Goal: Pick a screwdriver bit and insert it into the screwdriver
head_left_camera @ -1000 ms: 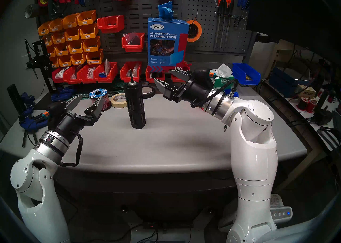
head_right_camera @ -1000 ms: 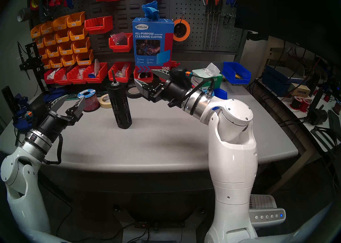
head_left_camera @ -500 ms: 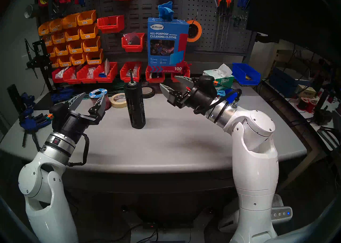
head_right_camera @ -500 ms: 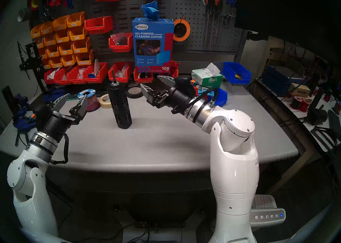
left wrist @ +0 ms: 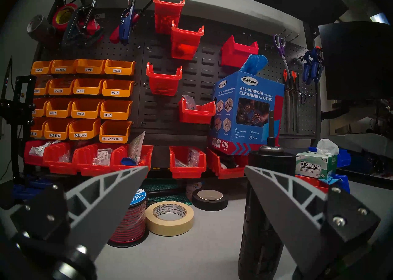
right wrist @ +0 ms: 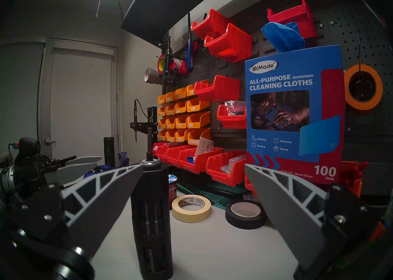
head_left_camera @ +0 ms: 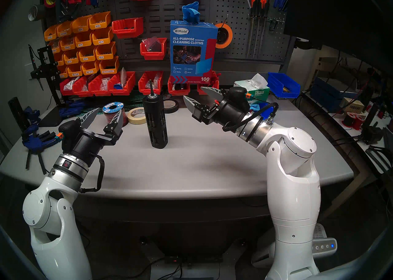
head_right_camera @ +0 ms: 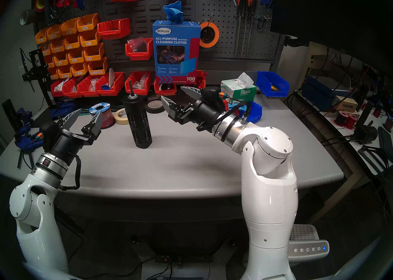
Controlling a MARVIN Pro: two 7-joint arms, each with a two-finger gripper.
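Now hovering: left hand [head_left_camera: 105, 112] and right hand [head_left_camera: 197, 93] released, empty, flanking upright screwdriver [head_left_camera: 156, 122] on bench [head_left_camera: 191, 166]; screwdriver bit [head_left_camera: 151, 86] standing in socket. Risking toppling if either hand clips it.

One screwdriver [head_left_camera: 157, 122], two tape rolls [head_left_camera: 137, 115], one wire spool [head_left_camera: 113, 114].

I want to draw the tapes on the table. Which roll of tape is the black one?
The black tape roll lies flat on the table behind the screwdriver. The roll beside it, the masking tape, is cream.
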